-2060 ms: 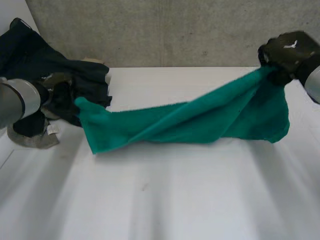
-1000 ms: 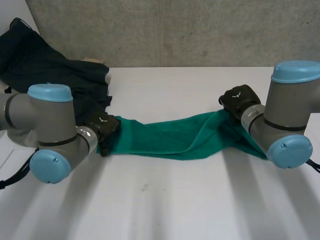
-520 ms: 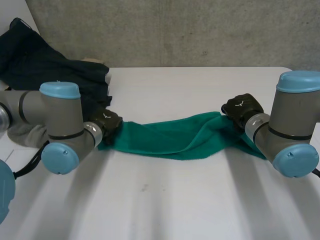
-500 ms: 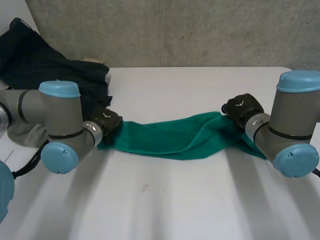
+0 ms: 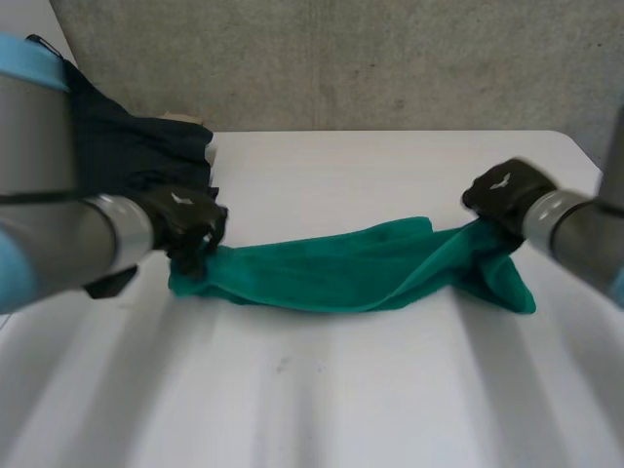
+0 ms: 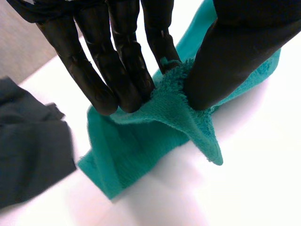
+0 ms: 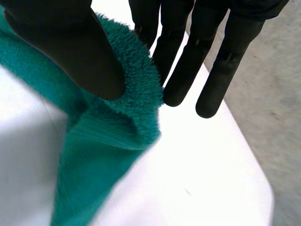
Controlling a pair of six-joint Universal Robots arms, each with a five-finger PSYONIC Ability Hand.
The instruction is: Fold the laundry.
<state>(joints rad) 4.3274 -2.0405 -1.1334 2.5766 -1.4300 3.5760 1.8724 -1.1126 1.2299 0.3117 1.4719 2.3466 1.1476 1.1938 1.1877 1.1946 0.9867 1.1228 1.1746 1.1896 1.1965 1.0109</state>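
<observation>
Findings. The green towel (image 5: 341, 273) lay on the white table (image 5: 322, 400) as a long, bunched band running from one hand to the other. Two seconds earlier it had hung stretched and twisted in the air between them. Since then both arms had come down and the cloth had settled onto the table, its right end spilling toward the front.

The left hand (image 5: 187, 226) gripped the towel's left end. In the left wrist view, the corner was pinched between the thumb (image 6: 225, 61) and the fingers (image 6: 123, 66). The right hand (image 5: 504, 195) held the right end the same way, with a thick roll of the edge caught between thumb and fingers in the right wrist view. Neither hand had let go.

Assessment. The towel was down but not flat: it was creased lengthwise and lapped over itself near the middle. No fold could be judged started, and it would probably need spreading first.

Containers. No basket or bin held the laundry. A heap of dark clothes (image 5: 127, 146) lay loose on the table's far left corner, just behind the left hand and close to the towel's left end.
</observation>
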